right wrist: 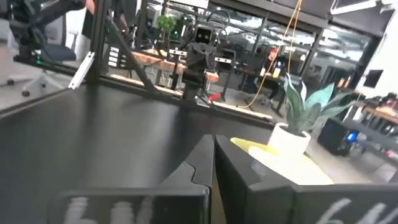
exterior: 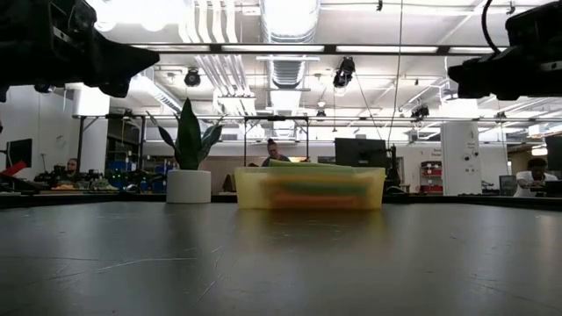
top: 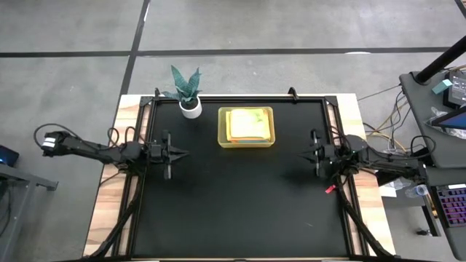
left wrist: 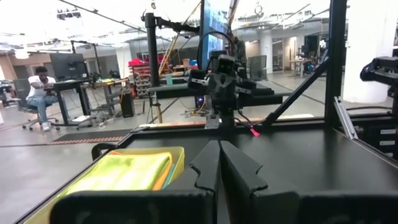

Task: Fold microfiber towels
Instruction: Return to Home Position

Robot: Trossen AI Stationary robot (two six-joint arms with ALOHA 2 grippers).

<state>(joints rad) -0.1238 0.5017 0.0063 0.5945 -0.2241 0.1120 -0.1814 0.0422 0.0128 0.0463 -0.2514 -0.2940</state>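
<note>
Towels (top: 247, 124) lie folded and stacked inside bin (top: 221, 128), at 12 o'clock on table (top: 240, 211), near its far edge. Lime green one is on top, with an orange-yellow edge showing beside it. Low view shows green and orange layers through the bin wall; other colours cannot be told. Potted plant (top: 188, 91) stands at 11 o'clock, near the bin, not touching it. Left gripper (top: 183, 153) hangs at 9 o'clock, raised off the table, pointing toward centre, fingers (left wrist: 208, 163) pressed together, holding nothing. Right gripper (top: 307, 153) hangs at 3 o'clock, facing the left one, fingers (right wrist: 200, 163) closed tight too, nothing between them. Both grippers are well apart from bin and towels. Person (left wrist: 38, 87) sits at a desk in the room beyond.
</note>
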